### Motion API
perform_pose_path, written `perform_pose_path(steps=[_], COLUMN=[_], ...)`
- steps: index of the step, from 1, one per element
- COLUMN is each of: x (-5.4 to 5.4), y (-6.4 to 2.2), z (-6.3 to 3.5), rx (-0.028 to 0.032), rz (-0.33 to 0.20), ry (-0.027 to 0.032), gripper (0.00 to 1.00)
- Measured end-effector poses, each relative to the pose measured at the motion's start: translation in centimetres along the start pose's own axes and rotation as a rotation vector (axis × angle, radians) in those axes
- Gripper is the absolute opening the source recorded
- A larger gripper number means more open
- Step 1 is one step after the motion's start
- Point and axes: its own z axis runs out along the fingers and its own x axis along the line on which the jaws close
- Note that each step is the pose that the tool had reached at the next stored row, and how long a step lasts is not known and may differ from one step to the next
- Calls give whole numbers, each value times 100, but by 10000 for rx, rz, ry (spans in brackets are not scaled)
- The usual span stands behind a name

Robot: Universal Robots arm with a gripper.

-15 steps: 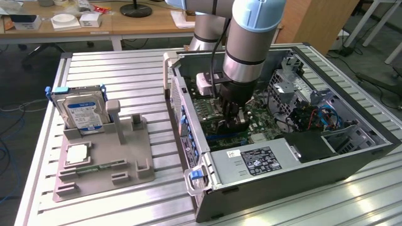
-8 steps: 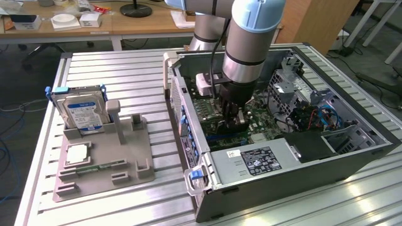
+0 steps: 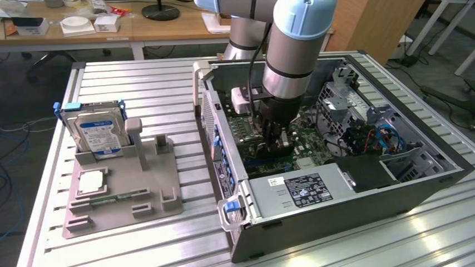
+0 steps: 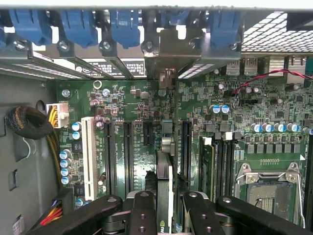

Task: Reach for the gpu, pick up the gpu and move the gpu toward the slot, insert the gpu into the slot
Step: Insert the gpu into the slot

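Observation:
Inside the open computer case (image 3: 415,178) my gripper (image 3: 273,146) reaches straight down to the green motherboard (image 4: 137,107). In the wrist view the gripper (image 4: 166,208) is shut on the gpu (image 4: 165,171), a thin dark card seen edge-on between the two black fingers (image 4: 144,208). The card runs away from the fingers to its silver bracket (image 4: 168,46) at the case's rear openings. It stands upright in line with the long black slots (image 4: 128,156), between two of them. The slot right under the card is hidden by the card.
A blue-labelled hard drive (image 3: 93,130) stands in a grey holder (image 3: 122,189) at the exterior view's left. The power supply (image 3: 304,189) and case walls hem the arm in. Memory sticks (image 4: 208,166), a processor socket (image 4: 266,188) and a cable bundle (image 4: 27,122) flank the card.

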Motion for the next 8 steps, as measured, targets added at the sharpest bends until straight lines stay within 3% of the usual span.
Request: perform_pose_path(steps=[8], x=[0], y=[3], z=[14], rx=[1], rz=[0], ry=[-2], gripper=[26])
